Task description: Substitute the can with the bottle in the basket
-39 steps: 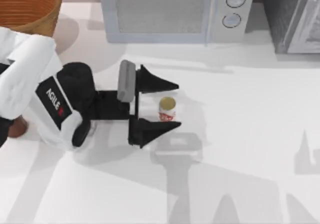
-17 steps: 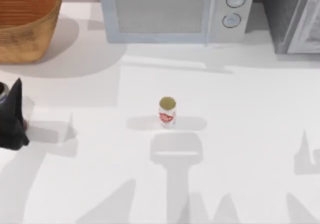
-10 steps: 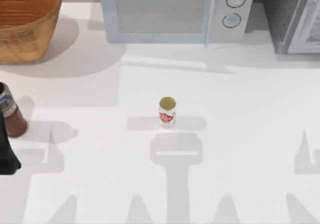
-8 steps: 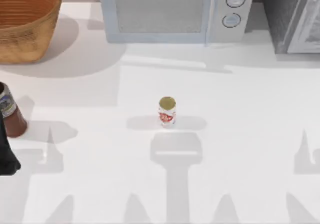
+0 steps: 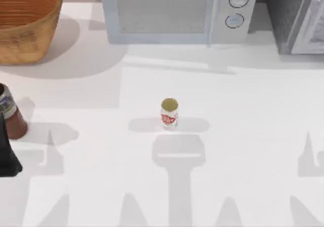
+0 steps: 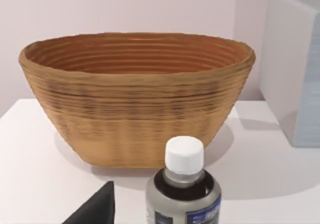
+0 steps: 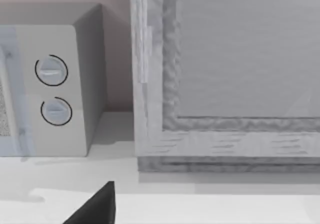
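- Bottle (image 5: 9, 110) stands upright at the top view's far left edge, well in front of the basket (image 5: 25, 44); from my left wrist I see its cap and shoulders (image 6: 184, 184) with the basket (image 6: 135, 114) behind it.
- Can (image 5: 169, 113) stands upright on the open table (image 5: 243, 136) near the middle, outside the basket and well apart from it, so by my judgement the removal half of the swap is done.
- My left gripper (image 5: 7, 153) sits at the left edge just beside the bottle; one dark fingertip (image 6: 97, 209) shows near the bottle, not touching it as far as I can tell. I cannot tell how far the fingers are spread, and they appear to hold nothing.
- The step in hand, I judge, is the approach to the bottle.
- Next I need the fingers either side of the bottle's body (low enough not to tip it), a firm close, a lift clear of the basket's rim, then a release inside.
- My right arm is parked; its wrist faces the grey framed box right of the microwave.
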### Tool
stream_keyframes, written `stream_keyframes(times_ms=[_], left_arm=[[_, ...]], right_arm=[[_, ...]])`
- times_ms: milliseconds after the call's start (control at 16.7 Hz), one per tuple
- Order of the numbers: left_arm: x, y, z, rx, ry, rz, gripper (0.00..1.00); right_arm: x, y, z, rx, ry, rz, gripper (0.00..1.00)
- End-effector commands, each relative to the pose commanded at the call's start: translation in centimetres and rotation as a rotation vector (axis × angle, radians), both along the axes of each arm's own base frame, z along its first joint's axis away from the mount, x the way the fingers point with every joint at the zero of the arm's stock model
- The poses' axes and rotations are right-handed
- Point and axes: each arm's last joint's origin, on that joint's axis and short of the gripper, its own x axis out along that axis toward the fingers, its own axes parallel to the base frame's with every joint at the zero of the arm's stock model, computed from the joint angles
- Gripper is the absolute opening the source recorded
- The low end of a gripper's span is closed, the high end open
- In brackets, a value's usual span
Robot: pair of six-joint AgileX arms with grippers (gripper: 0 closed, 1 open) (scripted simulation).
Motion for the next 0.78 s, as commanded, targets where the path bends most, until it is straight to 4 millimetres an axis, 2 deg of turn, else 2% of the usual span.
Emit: stream_keyframes(times_ms=[300,780], left_arm=[[1.5,0.3,-0.6,0.003,0.051,0.003,1.0],[5.2,1.0,-1.9,0.007,0.088,-0.012,1.0]], right_arm=[[0.0,0.0,0.0,0.0,0.0,0.0,1.0],[0.0,0.0,0.0,0.0,0.0,0.0,1.0]])
